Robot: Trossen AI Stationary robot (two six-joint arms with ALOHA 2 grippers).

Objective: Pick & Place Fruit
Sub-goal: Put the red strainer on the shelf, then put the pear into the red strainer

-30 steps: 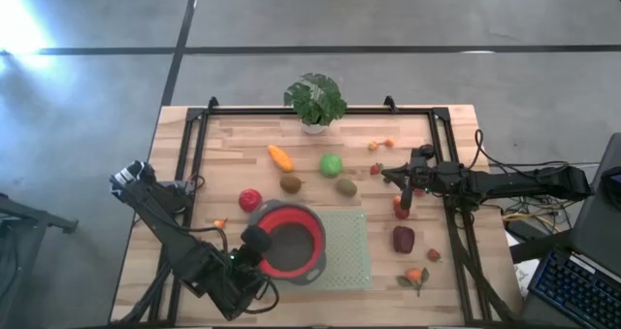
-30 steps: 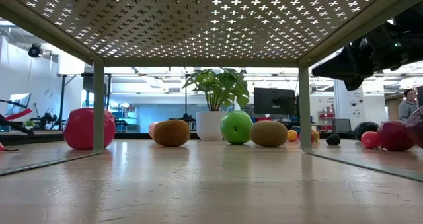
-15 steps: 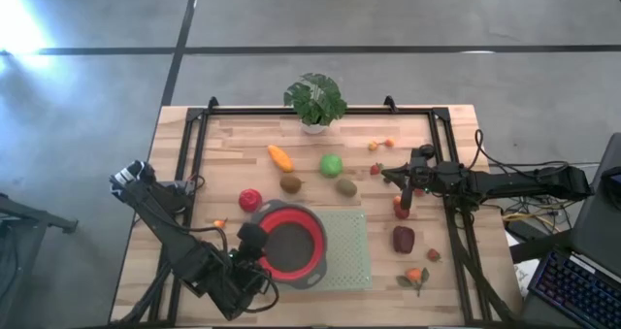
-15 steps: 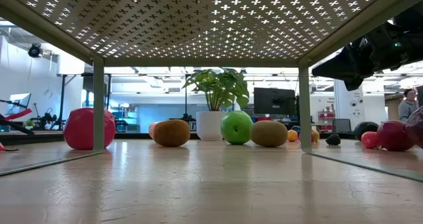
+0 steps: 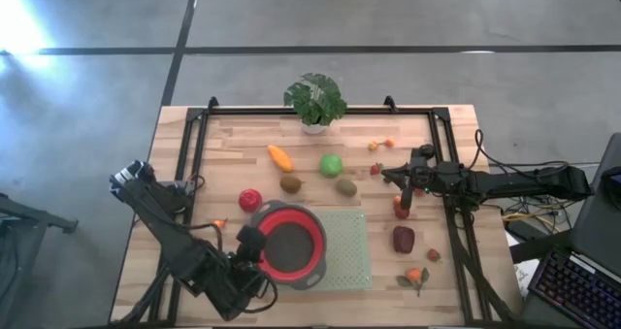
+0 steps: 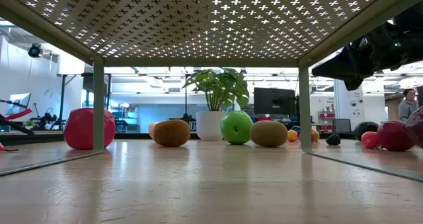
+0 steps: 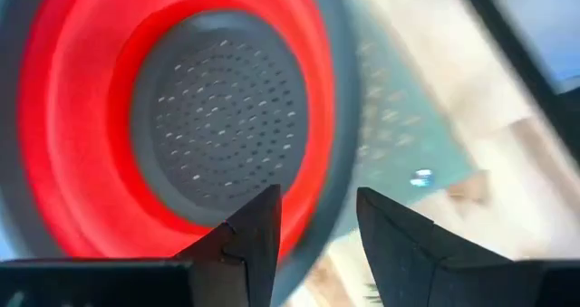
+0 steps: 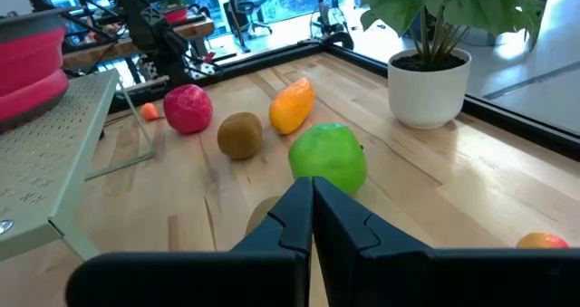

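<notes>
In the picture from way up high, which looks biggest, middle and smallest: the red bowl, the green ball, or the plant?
1. Red bowl, clearly the largest.
2. Plant.
3. Green ball, the smallest.

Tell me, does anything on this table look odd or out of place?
Nothing looks spilled or broken. The fruit, like the green ball and red apple, lies scattered on the table, while the red colander holds none.

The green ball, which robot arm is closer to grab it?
Probably the right arm. Its gripper points across the table at the green ball, jaws closed, with a kiwi nearby. The left gripper is busy over the red bowl, jaws open.
</notes>
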